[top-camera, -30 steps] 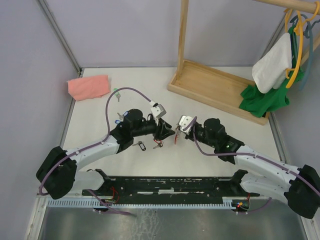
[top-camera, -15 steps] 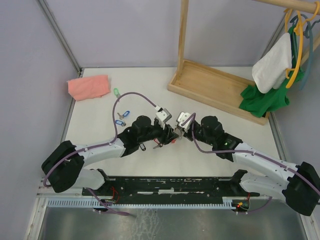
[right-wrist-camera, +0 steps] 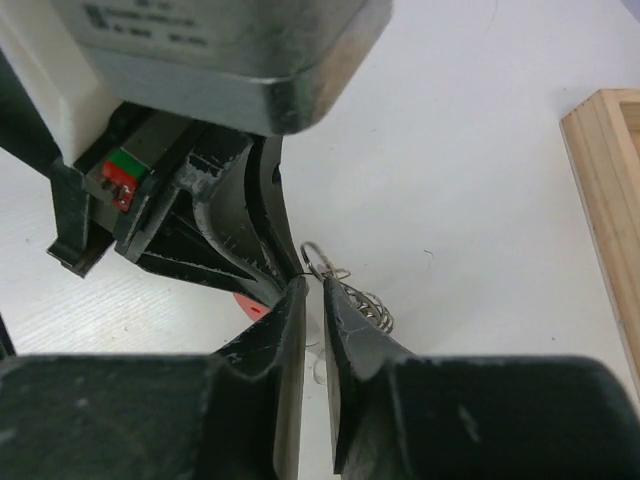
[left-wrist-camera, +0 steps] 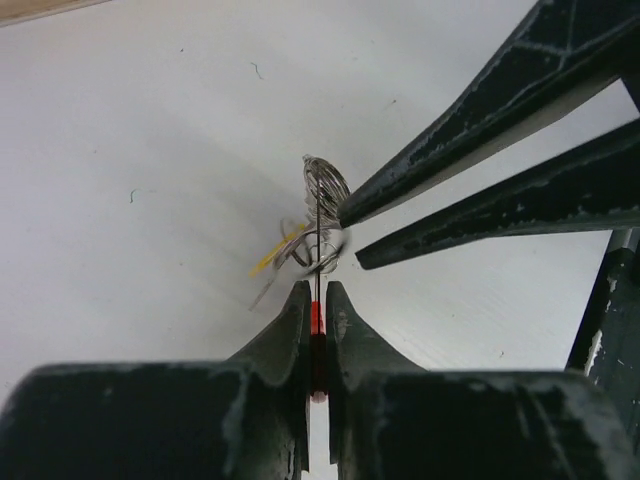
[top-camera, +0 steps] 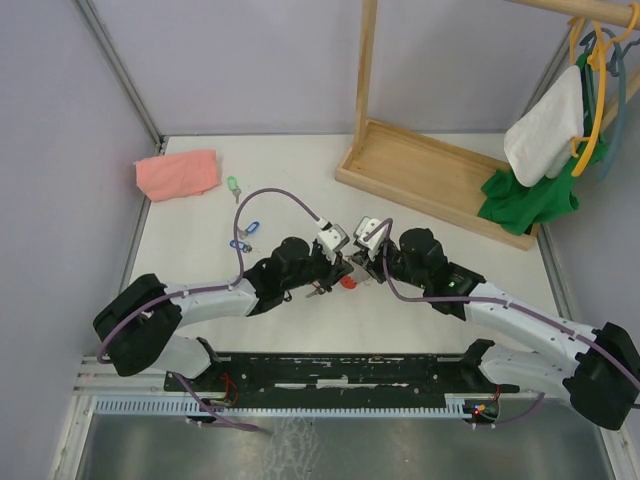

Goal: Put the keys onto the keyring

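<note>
Our left pincer (left-wrist-camera: 316, 291) pinches the keyring (left-wrist-camera: 324, 188) by its red crescent. Our right pincer (right-wrist-camera: 313, 284), fingers barely apart, meets the wire coil; whether it grips, we cannot tell. A blurred, seemingly yellow-tagged key (left-wrist-camera: 272, 262) sits at the coil, mid-bench (top-camera: 200, 220).

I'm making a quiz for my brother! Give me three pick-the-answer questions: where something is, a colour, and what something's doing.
1. Where on the table is the pink cloth?
A) far left corner
B) middle
C) near right corner

2. What colour is the key nearest the cloth?
A) yellow
B) black
C) green

3. What are the left fingers doing?
A) spread wide
B) pinching the keyring
C) holding the cloth

Answers: 1 A, it lies by the left wall at the back. 2 C, its tag is green. 3 B, they press on its red part.
</note>
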### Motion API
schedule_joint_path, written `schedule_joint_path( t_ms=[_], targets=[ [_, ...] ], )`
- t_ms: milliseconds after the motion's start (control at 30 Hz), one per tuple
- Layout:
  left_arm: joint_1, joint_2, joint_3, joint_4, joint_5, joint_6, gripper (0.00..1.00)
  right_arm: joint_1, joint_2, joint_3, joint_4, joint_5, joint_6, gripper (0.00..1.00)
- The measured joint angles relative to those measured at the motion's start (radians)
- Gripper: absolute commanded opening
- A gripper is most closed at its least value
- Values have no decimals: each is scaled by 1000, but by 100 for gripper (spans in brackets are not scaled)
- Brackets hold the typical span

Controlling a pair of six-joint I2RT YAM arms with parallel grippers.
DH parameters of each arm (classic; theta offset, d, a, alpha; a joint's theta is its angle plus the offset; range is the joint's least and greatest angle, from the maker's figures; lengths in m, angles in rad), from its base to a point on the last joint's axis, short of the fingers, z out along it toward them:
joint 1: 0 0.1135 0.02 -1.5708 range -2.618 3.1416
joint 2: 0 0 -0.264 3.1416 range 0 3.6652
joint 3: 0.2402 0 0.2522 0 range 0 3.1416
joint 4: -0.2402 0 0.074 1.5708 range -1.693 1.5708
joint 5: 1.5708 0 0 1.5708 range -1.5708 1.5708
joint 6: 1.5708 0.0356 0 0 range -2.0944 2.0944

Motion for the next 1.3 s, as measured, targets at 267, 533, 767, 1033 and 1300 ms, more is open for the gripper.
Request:
schedule_joint_path(
  t_ms=[267, 533, 767, 1033, 1300],
  targets=[
    [0, 0, -109, 177, -6, 15, 3, -3, -67, 45, -93, 62, 156, 32],
    [0, 1, -194, 332, -11, 50, 3, -67, -97, 47, -152, 75, 387, 31],
    [0, 1, -251, 450, -32, 65, 3, -140, -52, 43, -97, -21, 583, 28],
    [0, 1, -297, 565, -50, 67, 3, -159, 35, 16, 10, -100, 711, 27],
    [0, 0, -304, 612, -61, 67, 3, -160, 50, -13, 64, -142, 761, 27]
  ],
)
